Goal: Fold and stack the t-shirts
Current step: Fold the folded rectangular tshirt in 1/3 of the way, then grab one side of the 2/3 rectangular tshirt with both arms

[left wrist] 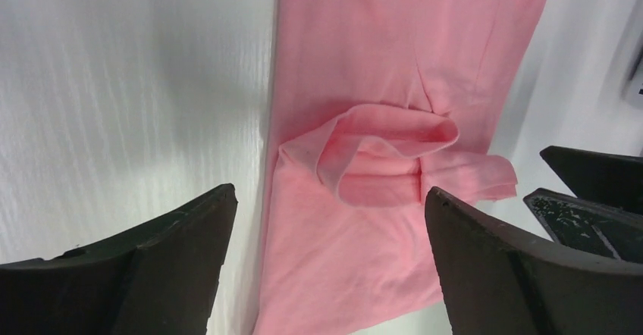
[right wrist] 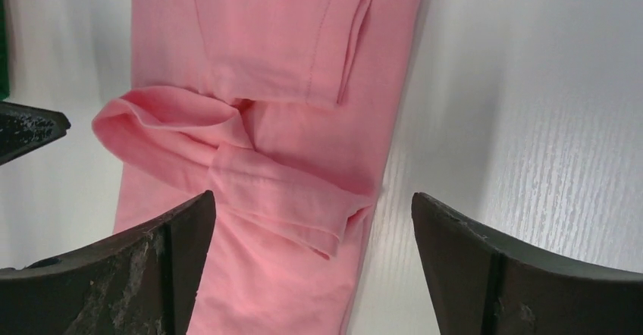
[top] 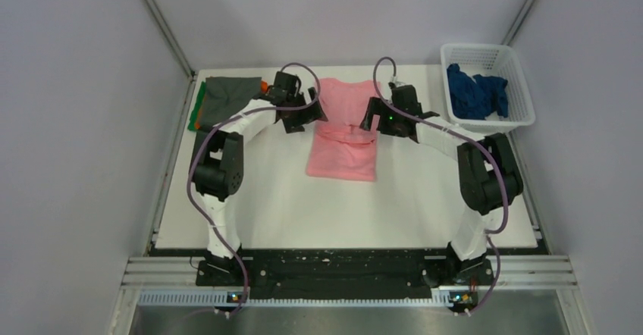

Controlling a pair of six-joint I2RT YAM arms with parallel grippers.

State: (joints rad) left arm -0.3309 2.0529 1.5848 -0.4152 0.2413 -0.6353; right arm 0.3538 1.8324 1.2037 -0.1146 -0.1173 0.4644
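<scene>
The left gripper (left wrist: 330, 202) and the right gripper (right wrist: 315, 206) hang spread wide and empty over the pink t-shirt (top: 343, 153), which lies on the table (top: 280, 198) with its sleeves tucked inward. Soft, light and floppy, it looks best pinched at its hem corners.

A flat white rectangular surface (top: 303, 214) is enclosed left, far and right by plain pale lilac-grey walls (top: 76, 123); a silver aluminium rail (top: 159, 270) borders its near edge.
</scene>
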